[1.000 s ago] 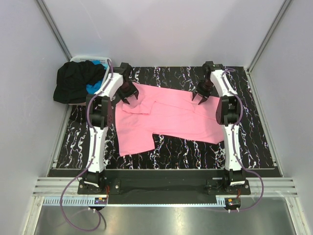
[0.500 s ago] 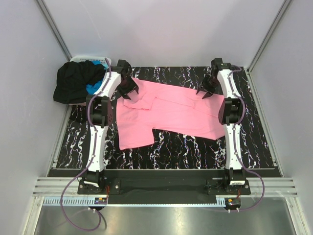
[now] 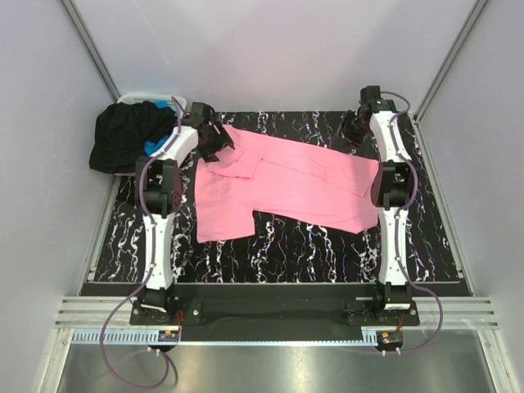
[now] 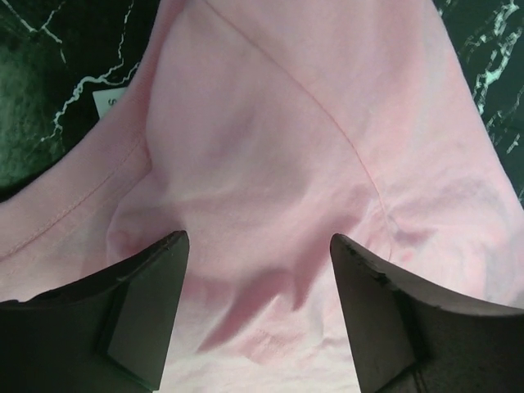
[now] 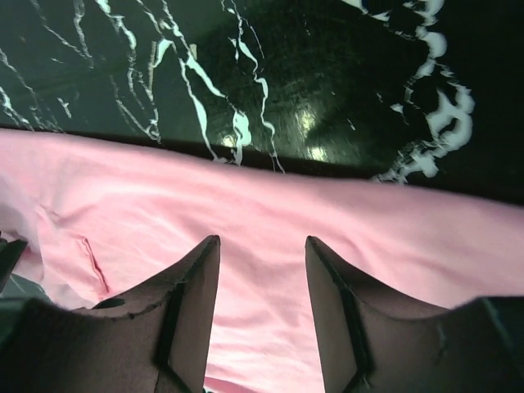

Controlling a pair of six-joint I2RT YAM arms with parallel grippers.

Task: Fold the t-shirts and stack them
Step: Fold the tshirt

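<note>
The bright pink t-shirt [image 3: 286,184] lies spread across the middle of the black marbled table [image 3: 327,255]. One sleeve is folded over at the far left. My left gripper [image 3: 214,141] is open just above the shirt's far left corner. In the left wrist view the gripper [image 4: 258,246] has pink cloth [image 4: 270,123] under both fingers. My right gripper [image 3: 352,136] is open at the shirt's far right edge. In the right wrist view the gripper [image 5: 262,241] hovers over the cloth [image 5: 286,213] near its hem. The black t-shirt [image 3: 123,137] and the blue t-shirt [image 3: 155,148] lie bunched at the far left.
A white slotted basket [image 3: 147,100] stands at the far left corner under the black and blue shirts. Grey walls close in the table at the back and on both sides. Bare marbled table [image 5: 286,82] shows beyond the pink hem.
Both grippers have moved toward the table's far edge, the right one also outward. The pink shirt's far edge now lies farther back and flatter.
</note>
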